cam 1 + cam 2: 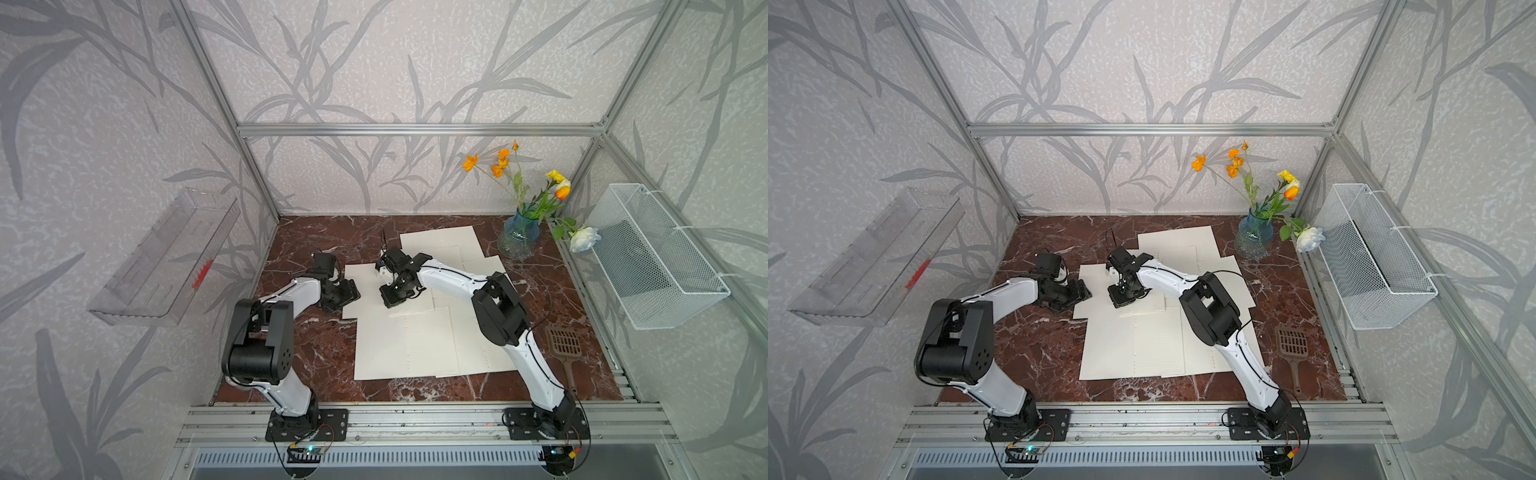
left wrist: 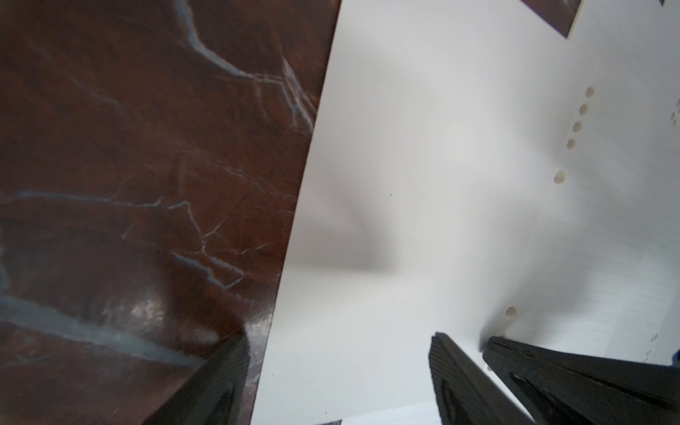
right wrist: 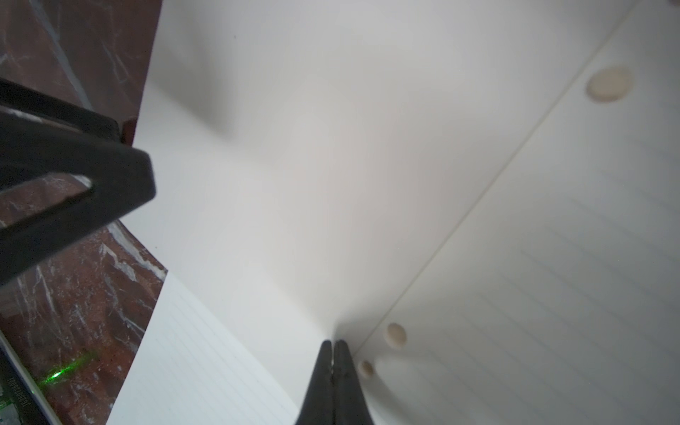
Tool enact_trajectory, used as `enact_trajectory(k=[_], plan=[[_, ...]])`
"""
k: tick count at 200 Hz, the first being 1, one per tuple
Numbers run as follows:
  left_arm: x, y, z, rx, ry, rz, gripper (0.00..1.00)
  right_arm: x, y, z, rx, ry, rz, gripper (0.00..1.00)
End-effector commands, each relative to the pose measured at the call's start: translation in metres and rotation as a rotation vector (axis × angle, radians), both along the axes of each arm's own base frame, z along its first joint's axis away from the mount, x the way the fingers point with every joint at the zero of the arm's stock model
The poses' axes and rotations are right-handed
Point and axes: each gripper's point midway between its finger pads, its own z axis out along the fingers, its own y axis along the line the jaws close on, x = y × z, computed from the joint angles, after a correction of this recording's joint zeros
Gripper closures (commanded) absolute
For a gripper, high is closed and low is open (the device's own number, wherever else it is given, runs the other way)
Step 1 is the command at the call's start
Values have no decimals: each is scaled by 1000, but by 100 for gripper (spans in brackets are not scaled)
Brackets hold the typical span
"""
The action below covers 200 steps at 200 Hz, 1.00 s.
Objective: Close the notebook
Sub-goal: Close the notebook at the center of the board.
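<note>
The notebook (image 1: 368,282) lies open and flat on the marble table (image 1: 316,345), showing a blank white page (image 2: 404,184) with punched holes along one edge. My left gripper (image 1: 351,293) (image 2: 340,336) is open and low over that page's outer edge, with one finger over the marble and the other over the paper. My right gripper (image 1: 388,301) (image 3: 334,344) is shut, empty, and pressing its tips on the page beside the holes. In the left wrist view the right gripper's fingers (image 2: 552,371) show close beside my left gripper. In a top view both grippers (image 1: 1081,293) (image 1: 1116,301) sit side by side.
Several loose lined sheets (image 1: 403,349) overlap around and under the notebook. A blue glass vase of flowers (image 1: 517,237) stands at the back right. A brown slotted scoop (image 1: 563,345) lies on the right. A wire basket (image 1: 652,257) and a clear shelf (image 1: 166,266) hang on the side walls.
</note>
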Motion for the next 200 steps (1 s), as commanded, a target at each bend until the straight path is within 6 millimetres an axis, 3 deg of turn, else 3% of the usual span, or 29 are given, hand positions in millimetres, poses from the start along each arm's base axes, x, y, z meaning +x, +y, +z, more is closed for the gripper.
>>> enact_trajectory(k=[1,62,98,138,200], plan=[[-10,-11,-11,-61,48,-34,22,-14,-18,-33,-106,61,-8,97],[-7,-21,-6,-119,23,-56,22,-18,-19,-34,-91,74,-16,98],[-17,4,-6,16,56,7,22,-19,-19,-33,-89,73,-12,98],[-37,16,-4,91,74,46,21,-19,-20,-32,-90,70,-12,98],[-45,3,-14,90,109,11,21,-19,-22,-33,-108,62,-14,98]])
